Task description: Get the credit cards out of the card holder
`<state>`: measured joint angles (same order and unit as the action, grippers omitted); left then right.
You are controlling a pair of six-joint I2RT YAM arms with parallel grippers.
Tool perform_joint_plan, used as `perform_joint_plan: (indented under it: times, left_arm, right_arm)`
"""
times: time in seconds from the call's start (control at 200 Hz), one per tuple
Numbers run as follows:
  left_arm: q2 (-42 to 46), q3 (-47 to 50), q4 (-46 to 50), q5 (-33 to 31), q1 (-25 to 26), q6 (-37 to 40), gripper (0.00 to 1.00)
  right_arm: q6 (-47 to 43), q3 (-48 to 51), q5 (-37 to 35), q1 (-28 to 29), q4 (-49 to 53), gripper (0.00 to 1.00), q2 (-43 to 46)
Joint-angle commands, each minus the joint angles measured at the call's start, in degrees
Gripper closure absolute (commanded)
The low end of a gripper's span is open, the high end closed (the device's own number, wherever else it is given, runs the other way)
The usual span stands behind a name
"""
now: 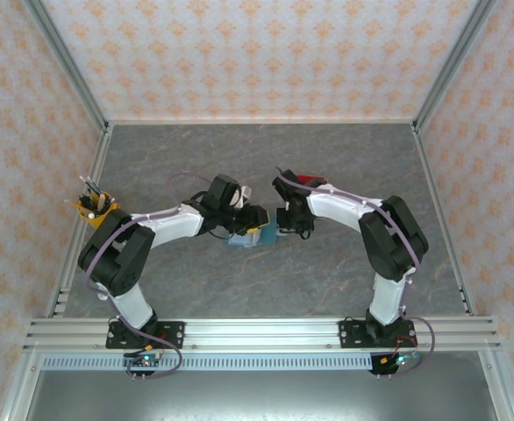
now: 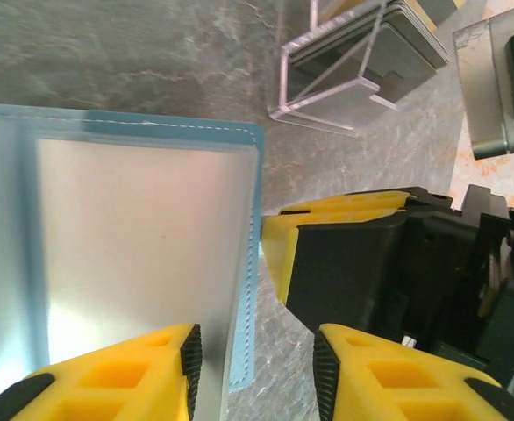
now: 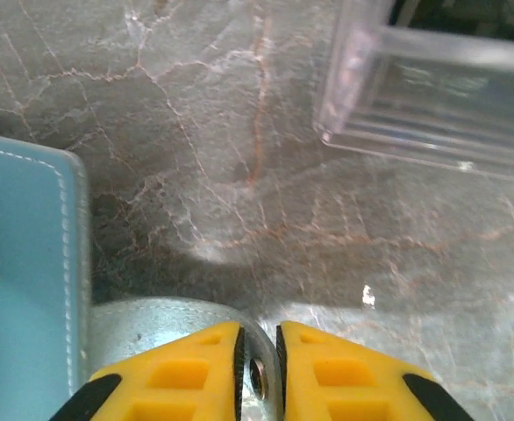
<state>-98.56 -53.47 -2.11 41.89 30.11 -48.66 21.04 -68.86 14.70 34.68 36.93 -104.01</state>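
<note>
The card holder (image 2: 134, 246) lies with its edge inside the open left gripper (image 2: 257, 368), which grips nothing. At the holder's tab (image 3: 152, 323), the right gripper (image 3: 258, 351) is almost closed; whether it pinches the tab is unclear.

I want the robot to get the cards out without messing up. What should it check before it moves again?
1. Card holder lying open on the table: ok.
2. Left hand over the holder's edge, fingers apart: ok.
3. Right hand really gripping the grey tab: cannot tell.
4. Frosted pocket shows what is inside: not ok.
5. Clear box apart from both hands: ok.
</note>
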Motion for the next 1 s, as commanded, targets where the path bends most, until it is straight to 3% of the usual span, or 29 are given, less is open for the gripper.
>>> perform_joint_plan:
  times: [0.0,0.255,0.435,0.756,0.996]
  left_arm:
    - [-2.2,-1.5,-2.9,0.3,1.0,-1.1,0.62]
    - [-5.6,-2.8,-2.5,-2.3,2.4,-1.1,0.66]
    - [-7.2,-2.8,-0.5,-4.6,3.5,-0.2,0.71]
    - [-7.2,-2.4,4.6,-8.6,3.6,1.6,0.96]
    - [-6.4,-2.8,4.9,-8.2,3.6,1.2,1.0]
  right_arm:
    - [2.1,2.1,0.7,-0.7,-3.1,0.78,6.0]
    - [4.5,5.7,-0.9,-2.2,-5.8,0.64,12.3]
    - [3.8,4.7,4.1,-2.2,-8.1,0.62,11.5]
    - [3.0,-2.2,12.5,-2.1,-7.2,0.86,1.1]
    - [0.9,-5.9,14.3,-1.8,-4.6,0.89,-4.2]
